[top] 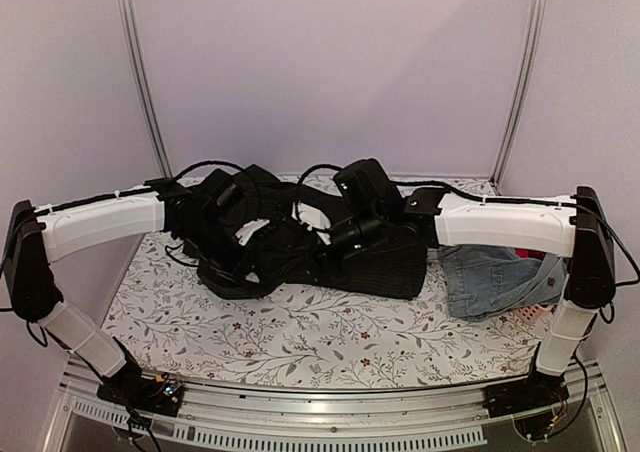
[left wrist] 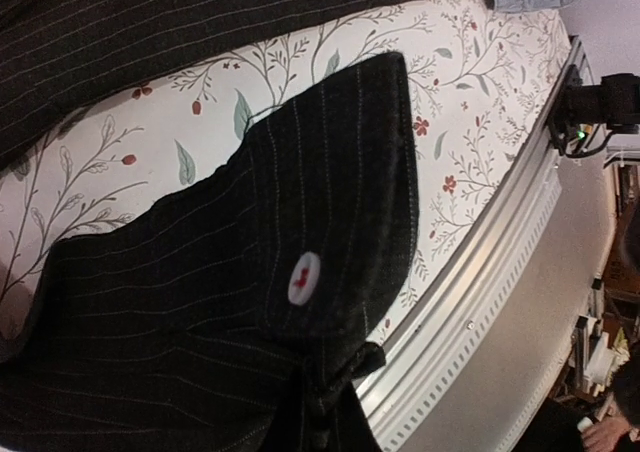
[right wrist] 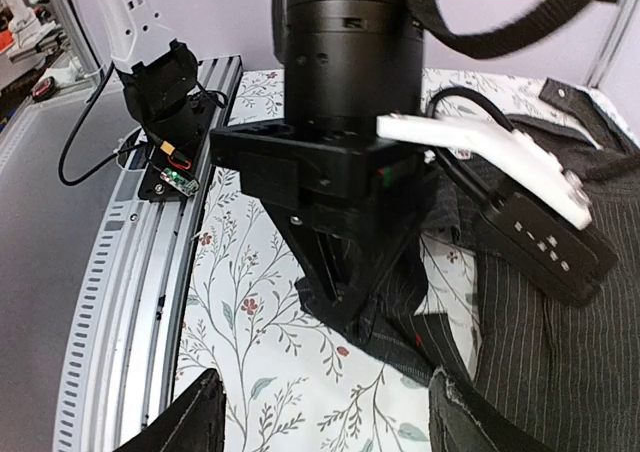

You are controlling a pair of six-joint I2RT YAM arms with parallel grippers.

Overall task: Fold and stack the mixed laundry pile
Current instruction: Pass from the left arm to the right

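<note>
The black pinstriped shirt (top: pixel 380 262) of the mixed laundry pile lies bunched mid-table. My left gripper (left wrist: pixel 325 412) is shut on a fold of it just below the cuff with the white button (left wrist: pixel 303 277). In the right wrist view the left gripper (right wrist: pixel 352 307) pinches that dark fabric a little above the cloth. My right gripper (right wrist: pixel 325 422) hangs open over the bare cloth beside it, nothing between its fingers (right wrist: pixel 190 417). From above, both grippers meet over the shirt, left (top: pixel 262 252) and right (top: pixel 322 244). Faded denim (top: pixel 495 272) lies under the right arm, with a bit of red (top: pixel 553 264) at its edge.
The floral tablecloth (top: pixel 300 342) covers the table. An aluminium rail (top: pixel 330 412) runs along the near edge. A pink slatted basket (top: pixel 525 317) peeks out at the right front, partly under the denim. Purple walls close the back and sides.
</note>
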